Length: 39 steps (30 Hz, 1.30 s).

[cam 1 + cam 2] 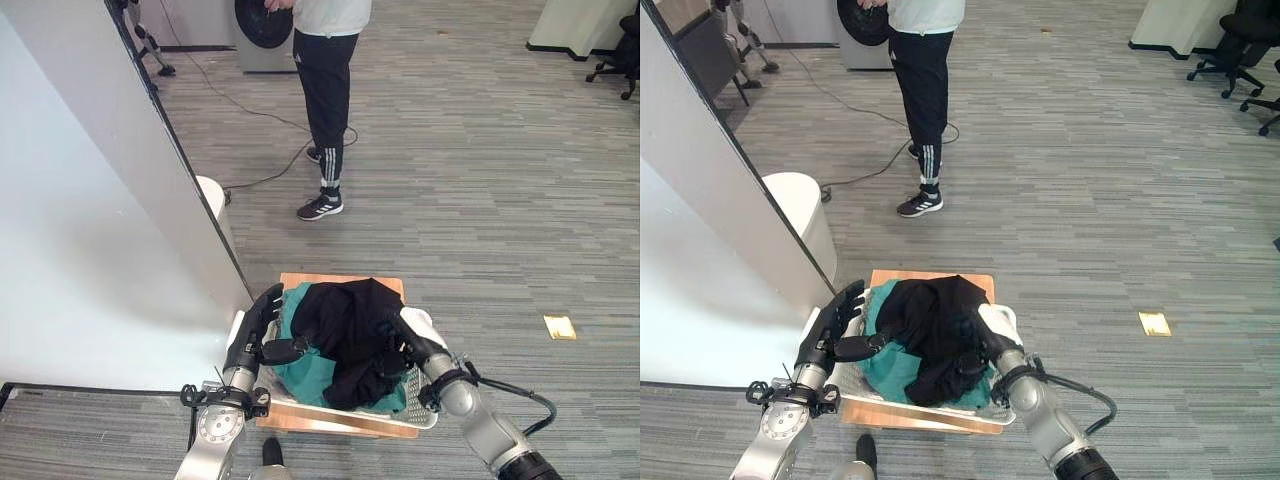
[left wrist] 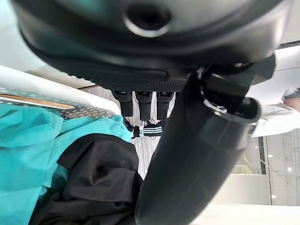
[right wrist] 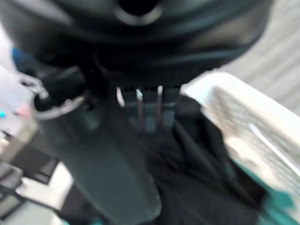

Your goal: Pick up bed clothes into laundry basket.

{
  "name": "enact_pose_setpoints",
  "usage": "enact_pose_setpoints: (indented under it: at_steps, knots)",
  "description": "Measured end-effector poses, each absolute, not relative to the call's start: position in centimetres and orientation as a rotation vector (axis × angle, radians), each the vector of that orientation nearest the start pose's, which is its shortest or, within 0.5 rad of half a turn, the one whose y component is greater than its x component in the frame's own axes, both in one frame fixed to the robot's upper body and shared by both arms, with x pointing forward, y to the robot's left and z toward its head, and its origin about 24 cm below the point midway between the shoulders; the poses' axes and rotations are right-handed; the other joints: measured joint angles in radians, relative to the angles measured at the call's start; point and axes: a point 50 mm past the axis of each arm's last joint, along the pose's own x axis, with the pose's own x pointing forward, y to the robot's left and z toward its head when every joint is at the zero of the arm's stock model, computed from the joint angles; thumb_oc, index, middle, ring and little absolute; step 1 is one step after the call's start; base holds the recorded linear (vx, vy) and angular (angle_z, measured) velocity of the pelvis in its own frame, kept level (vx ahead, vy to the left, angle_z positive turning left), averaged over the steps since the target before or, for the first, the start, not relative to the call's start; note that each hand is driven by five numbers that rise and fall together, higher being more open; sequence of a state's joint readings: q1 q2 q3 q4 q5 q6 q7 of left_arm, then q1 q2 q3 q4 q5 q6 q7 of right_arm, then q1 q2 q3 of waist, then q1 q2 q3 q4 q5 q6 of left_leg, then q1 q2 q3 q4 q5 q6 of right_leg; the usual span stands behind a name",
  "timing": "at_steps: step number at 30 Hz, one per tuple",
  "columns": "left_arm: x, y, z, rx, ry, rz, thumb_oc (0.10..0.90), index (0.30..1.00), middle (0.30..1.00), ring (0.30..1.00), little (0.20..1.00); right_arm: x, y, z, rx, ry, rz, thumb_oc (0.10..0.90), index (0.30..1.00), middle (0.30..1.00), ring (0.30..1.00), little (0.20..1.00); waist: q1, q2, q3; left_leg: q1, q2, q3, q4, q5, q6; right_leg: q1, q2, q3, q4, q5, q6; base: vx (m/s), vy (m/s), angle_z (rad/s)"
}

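- The basket (image 1: 425, 415), white and perforated, sits on a wooden stand (image 1: 340, 283) on the grey carpet (image 1: 500, 180), beside a white partition (image 1: 90, 230); a person (image 1: 325, 100) stands well beyond it.
- The clothes lie inside the basket: a black garment (image 1: 350, 335) heaped on top of a teal one (image 1: 310, 375), both mounded above the rim.
- They look soft, light and limp, so they should sag and slide rather than keep shape; a draped edge could spill over the rim. The best hold is probably a bunched fold near the middle of the heap, not a loose hem.
- The left hand (image 1: 262, 325) reaches along the basket's left rim, fingers straight and apart, thumb pointing in towards the teal cloth, clamped on nothing.
- The right hand (image 1: 400, 345) presses into the black garment from the right; its fingers are sunk in the folds, so I cannot tell whether they grip.
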<state>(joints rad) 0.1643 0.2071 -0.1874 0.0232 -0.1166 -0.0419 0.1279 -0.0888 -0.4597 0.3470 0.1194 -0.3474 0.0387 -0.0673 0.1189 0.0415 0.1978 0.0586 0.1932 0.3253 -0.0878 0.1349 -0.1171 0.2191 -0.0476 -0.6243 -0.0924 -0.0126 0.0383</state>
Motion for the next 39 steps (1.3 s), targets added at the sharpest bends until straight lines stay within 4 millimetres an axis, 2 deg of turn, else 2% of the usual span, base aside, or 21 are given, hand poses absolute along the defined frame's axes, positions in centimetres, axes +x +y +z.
enact_pose_setpoints:
  at_steps: [6, 15, 19, 23, 26, 29, 31, 33, 35, 39]
  knots:
    - [21.2, 16.1, 0.0, 0.084, 0.170, -0.015, 0.800, 0.900, 0.900, 0.900, 0.900, 26.2, -16.6, 5.6, -0.780, -0.078, 0.210, 0.800, 0.900, 0.900, 0.900, 0.900, -0.002, 0.002, -0.001, 0.003, 0.000, 0.002, 0.000, 0.000, 0.000, 0.001, 0.000, 0.001, 0.000, 0.000, 0.000, 0.00, 0.000, 0.00]
    - [20.1, 16.5, -0.8, 0.087, 0.211, 0.022, 0.800, 0.900, 0.900, 0.900, 0.900, 25.4, -16.1, 6.9, -0.693, -0.147, 0.215, 0.800, 0.900, 0.900, 0.900, 0.900, -0.024, 0.003, -0.001, 0.010, 0.001, 0.016, 0.000, 0.000, 0.000, 0.001, -0.002, 0.013, 0.000, 0.000, 0.000, 0.00, 0.000, -0.03]
    - [19.8, 16.8, -1.1, 0.088, 0.226, 0.031, 0.800, 0.900, 0.900, 0.900, 0.900, 25.2, -16.1, 6.7, -0.643, -0.130, 0.225, 0.800, 0.900, 0.900, 0.900, 0.900, -0.023, 0.003, -0.001, 0.014, 0.002, 0.022, 0.000, 0.000, 0.001, 0.001, -0.002, 0.021, 0.000, 0.000, 0.000, 0.00, -0.005, -0.05]
    - [19.5, 17.0, -1.4, 0.092, 0.247, 0.036, 0.800, 0.900, 0.900, 0.900, 0.900, 24.3, -16.0, 4.9, -0.384, -0.008, 0.253, 0.800, 0.900, 0.900, 0.900, 0.900, -0.021, 0.003, -0.001, 0.017, 0.001, 0.023, 0.000, -0.001, 0.001, 0.005, -0.003, 0.023, 0.000, 0.000, 0.000, 0.00, 0.000, 0.00]
    - [19.5, 17.8, -1.4, 0.089, 0.255, 0.077, 0.800, 0.900, 0.900, 0.900, 0.900, 23.8, -16.0, 4.3, -0.281, 0.029, 0.251, 0.800, 0.900, 0.900, 0.900, 0.900, -0.021, 0.002, -0.001, 0.019, 0.001, 0.023, 0.000, 0.000, 0.001, 0.006, -0.003, 0.023, 0.000, 0.000, 0.000, 0.00, 0.000, 0.00]
    - [19.0, 18.3, -1.1, 0.045, 0.252, 0.101, 0.800, 0.900, 0.900, 0.900, 0.900, 23.6, -17.3, 5.6, -0.254, -0.031, 0.167, 0.800, 0.900, 0.900, 0.900, 0.900, -0.026, -0.002, -0.002, 0.022, 0.001, 0.026, 0.000, -0.001, 0.001, 0.006, -0.004, 0.027, 0.000, 0.000, 0.000, -0.01, -0.003, -0.04]
    - [18.6, 18.5, -0.8, 0.026, 0.246, 0.113, 0.800, 0.900, 0.900, 0.900, 0.900, 22.4, -18.7, 6.6, -0.270, -0.081, 0.099, 0.800, 0.900, 0.900, 0.900, 0.900, -0.037, -0.004, -0.005, 0.024, 0.001, 0.030, 0.000, -0.001, 0.001, -0.001, -0.005, 0.031, 0.000, 0.000, 0.000, -0.02, -0.003, -0.07]
    - [18.0, 19.1, -0.8, 0.023, 0.249, 0.138, 0.800, 0.900, 0.900, 0.900, 0.900, 21.6, -19.1, 6.9, -0.296, -0.097, 0.083, 0.800, 0.900, 0.900, 0.900, 0.900, -0.054, -0.003, -0.007, 0.031, 0.002, 0.046, 0.000, -0.001, 0.001, -0.004, -0.007, 0.047, 0.000, 0.001, 0.000, -0.03, -0.002, -0.20]
    - [17.2, 19.5, -0.6, 0.002, 0.247, 0.158, 0.800, 0.900, 0.900, 0.900, 0.900, 20.3, -19.5, 6.4, -0.336, -0.088, 0.074, 0.800, 0.900, 0.900, 0.900, 0.900, -0.067, 0.000, -0.008, 0.035, 0.002, 0.052, 0.000, -0.001, 0.001, -0.005, -0.008, 0.055, 0.000, 0.001, 0.000, -0.02, 0.000, -0.14]
    - [16.3, 20.1, 0.0, 0.023, 0.226, 0.159, 0.800, 0.900, 0.900, 0.900, 0.900, 17.6, -20.2, 4.2, -0.357, 0.026, 0.069, 0.800, 0.900, 0.900, 0.900, 0.900, -0.083, 0.004, -0.011, 0.039, 0.001, 0.058, 0.000, -0.002, 0.002, -0.004, -0.009, 0.061, 0.000, 0.001, 0.001, -0.01, 0.001, -0.05]
